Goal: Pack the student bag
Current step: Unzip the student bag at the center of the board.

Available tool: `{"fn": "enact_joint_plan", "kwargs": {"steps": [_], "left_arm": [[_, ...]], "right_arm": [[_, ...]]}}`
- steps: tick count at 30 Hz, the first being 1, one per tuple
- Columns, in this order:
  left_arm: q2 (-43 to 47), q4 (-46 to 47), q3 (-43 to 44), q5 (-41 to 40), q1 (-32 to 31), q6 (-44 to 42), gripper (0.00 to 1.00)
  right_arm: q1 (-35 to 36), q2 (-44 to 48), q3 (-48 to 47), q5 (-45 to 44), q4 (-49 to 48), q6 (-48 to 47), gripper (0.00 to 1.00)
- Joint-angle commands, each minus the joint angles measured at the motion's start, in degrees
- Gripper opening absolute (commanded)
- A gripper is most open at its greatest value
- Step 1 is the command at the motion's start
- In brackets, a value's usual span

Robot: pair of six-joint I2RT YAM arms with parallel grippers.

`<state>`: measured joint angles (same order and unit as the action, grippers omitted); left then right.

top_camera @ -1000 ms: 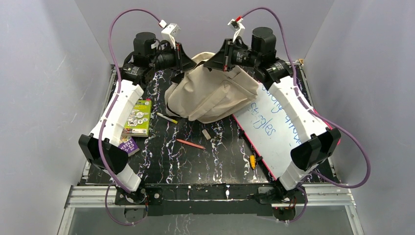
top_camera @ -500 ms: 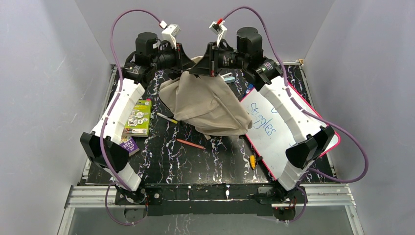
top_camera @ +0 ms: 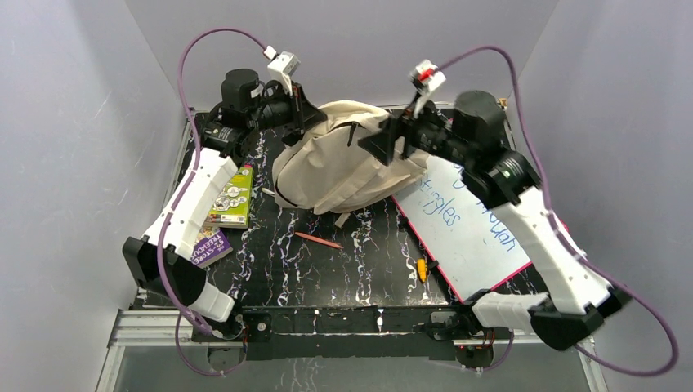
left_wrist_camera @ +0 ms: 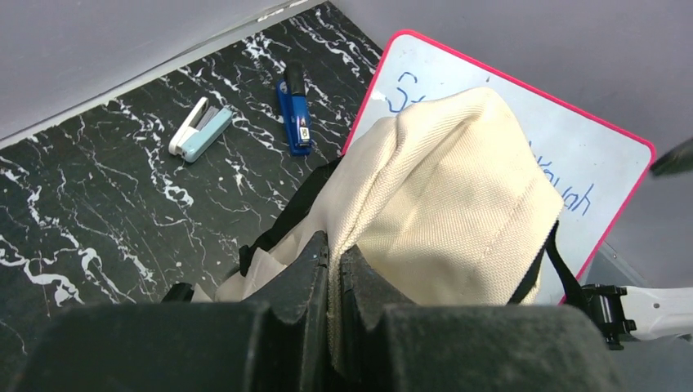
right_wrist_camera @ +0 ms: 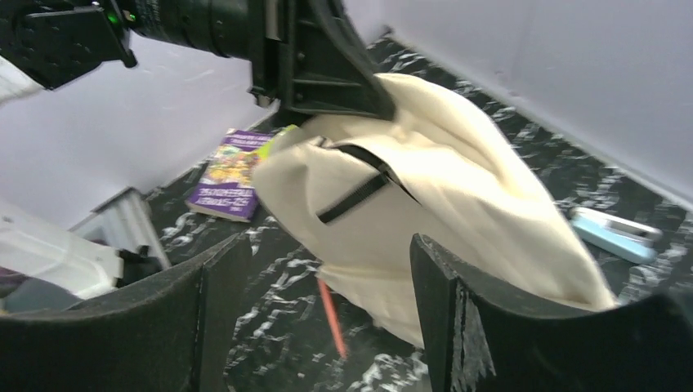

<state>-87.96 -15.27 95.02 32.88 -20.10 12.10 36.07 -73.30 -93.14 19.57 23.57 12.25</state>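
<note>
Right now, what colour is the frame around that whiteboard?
Bright pink. The whiteboard frame shows best in the left wrist view.

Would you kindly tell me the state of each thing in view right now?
left gripper: jaws shut on bag fabric.
right gripper: jaws open, holding nothing.
bag: slumped and bunched; zipper state unclear.
whiteboard: lying flat, written on, one corner hidden by the bag.
stapler: closed, lying flat.
pencil: lying loose.
</note>
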Motion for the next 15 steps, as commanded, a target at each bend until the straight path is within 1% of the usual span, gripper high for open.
{"fn": "enact_joint_plan", "kwargs": {"steps": [1,3,6,7,9,12,15], "left_arm": [[7.11,11.57,-5.52,3.35,0.06,-1.6,0.0],[9.43,15.99,-9.19,5.04,0.06,-2.43,0.0],[12.26,21.07,-13.37,8.03,0.06,-4.43,0.0],[13.09,21.69,-14.05,9.13,0.06,-5.19,0.0],[13.78,21.52,-14.61,11.05,0.01,-6.94,0.0],[14.04,20.46,-14.83,13.66,0.01,-8.87,0.0],[13.89,20.55,-15.23,15.72,0.06,-9.22,0.0]], "right_arm": [[0.04,8.92,6.83,-12.59,-4.16,-9.57,0.83],[0.09,10.64,9.0,-16.7,-3.37,-13.57,0.82],[0.01,10.39,9.93,-18.57,-1.47,-20.56,0.77],[-0.03,10.0,10.29,-17.31,-1.06,-22.88,0.76],[-0.01,10.17,11.81,-14.69,-1.9,-27.21,0.76],[0.03,10.08,13.12,-10.11,-3.42,-31.46,0.79],[-0.01,8.44,11.46,-4.32,-1.73,-33.89,0.83]]}}
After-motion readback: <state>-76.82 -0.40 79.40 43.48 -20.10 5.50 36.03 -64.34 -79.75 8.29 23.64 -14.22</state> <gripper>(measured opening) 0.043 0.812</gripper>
